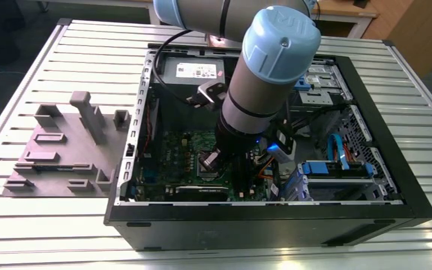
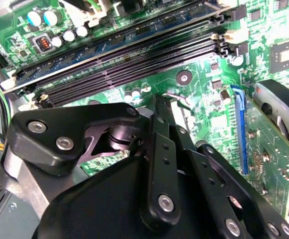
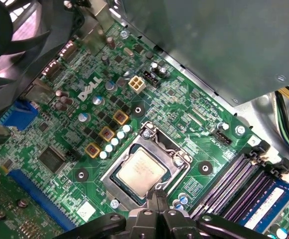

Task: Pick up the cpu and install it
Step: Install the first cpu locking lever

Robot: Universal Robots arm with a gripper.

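A slatted metal table (image 1: 43,225) carries an open PC case (image 1: 276,216), with a grey fixture (image 1: 58,154) to the exterior view's left. My gripper (image 3: 156,201) hangs inside the case over the motherboard (image 3: 184,107), fingers pressed together and holding nothing. The cpu (image 3: 142,172) lies in its socket (image 3: 149,167), just beside my fingertips.

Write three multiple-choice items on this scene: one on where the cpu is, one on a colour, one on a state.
1. Where is the cpu?
A) in the socket
B) on the grey fixture
C) on the table

2. What colour is the arm's joint cap?
A) red
B) light blue
C) yellow

3. The computer case is:
A) shut
B) open
C) upside down

Answers:
1 A, the socket's metal frame surrounds it in the first wrist view.
2 B, the exterior view shows it.
3 B, the motherboard inside is visible.
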